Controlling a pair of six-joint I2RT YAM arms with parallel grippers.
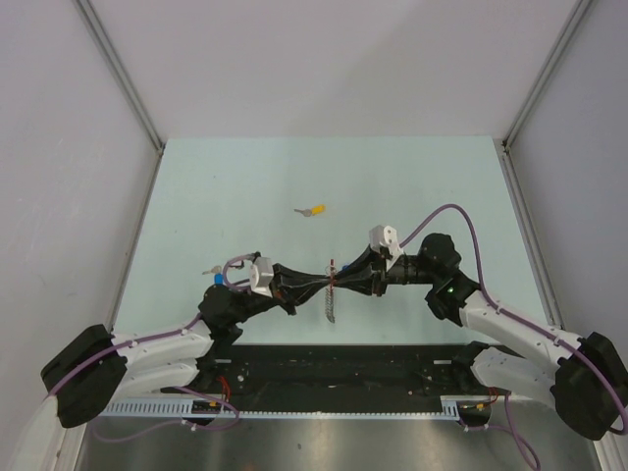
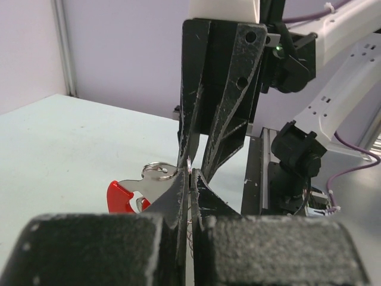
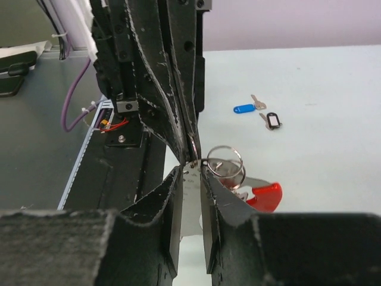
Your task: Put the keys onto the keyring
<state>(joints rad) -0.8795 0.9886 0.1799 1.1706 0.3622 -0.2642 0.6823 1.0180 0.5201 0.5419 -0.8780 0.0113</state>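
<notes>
Left gripper point(image 2: 189, 179) clamped on keyring point(image 3: 266, 195), held above desk point(image 1: 245, 177) between arms. Right gripper point(image 3: 190, 173) jaws part-way apart; I cannot tell if gripping. Risk: thin pinch slips, keyring drops. Blue key point(image 3: 244, 108) and yellow key point(image 1: 314, 210) lie on desk, unthreaded.

Pale table point(image 1: 245, 186) carries yellow key point(image 1: 315, 210), blue key point(image 3: 244, 108), black tag point(image 3: 272, 120)

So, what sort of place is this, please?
Probably a lab robot cell: plain wall panels on metal frame posts enclose a pale green table, with the left arm, the right arm and a slotted cable duct at its near edge.
</notes>
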